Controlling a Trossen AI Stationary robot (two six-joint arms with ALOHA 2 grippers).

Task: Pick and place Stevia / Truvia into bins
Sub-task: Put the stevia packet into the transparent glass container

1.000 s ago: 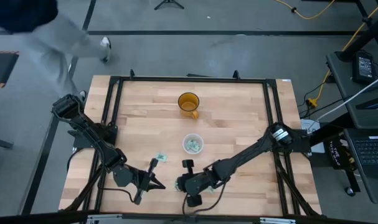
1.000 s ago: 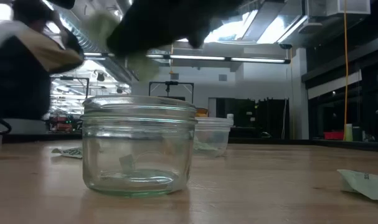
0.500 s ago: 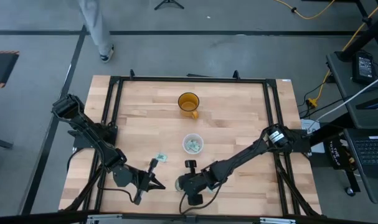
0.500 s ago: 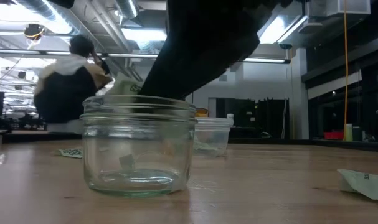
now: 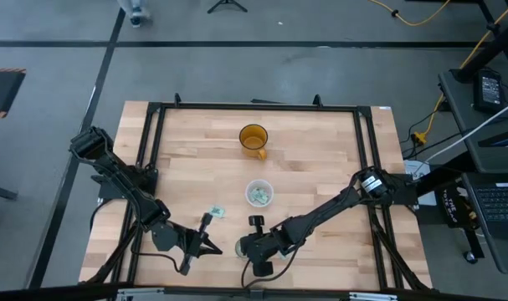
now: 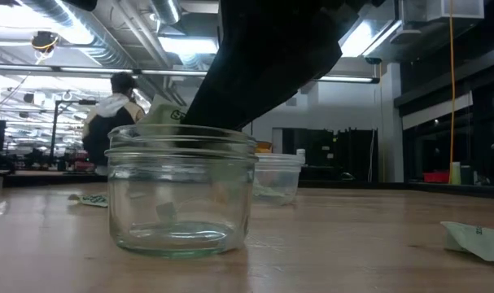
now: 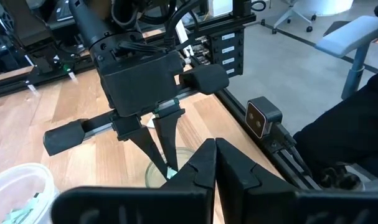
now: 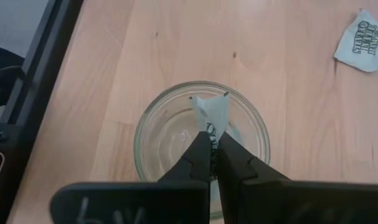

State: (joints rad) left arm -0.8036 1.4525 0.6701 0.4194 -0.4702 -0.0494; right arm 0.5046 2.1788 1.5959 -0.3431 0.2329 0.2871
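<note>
My right gripper [image 5: 255, 255] is over a small clear glass jar [image 8: 148, 124] near the table's near edge, shut on a green-and-white sachet [image 8: 212, 112]. In the low view the sachet [image 6: 163, 114] is at the rim of the jar [image 6: 181, 203]. My left gripper [image 5: 212, 247] waits shut, just left of the jar, and touches nothing. The wider whitish container [image 5: 259, 193] holds several sachets at mid-table. One loose sachet [image 5: 217, 212] lies flat on the wood to the left of the container, and another [image 8: 362, 34] lies near the jar. My right gripper pinches the sachet by one end [image 8: 211, 129] between its two fingertips. It comes from above and slants down into the jar's mouth. The rest of the sachet sticks out past the fingertips, lifted clear of the table. Whether it touches the glass I cannot tell.
An orange translucent cup [image 5: 254, 138] stands toward the far edge. Black frame rails [image 5: 157, 150] run along the table's sides. A flat sachet [image 6: 474, 240] lies on the wood at the right of the low view. A person stands in the room beyond the table.
My right gripper has come down over the jar, bringing the sachet from above it to the jar's rim, and has then held still. It has stayed shut on the sachet. A person has walked across the room behind the table.
</note>
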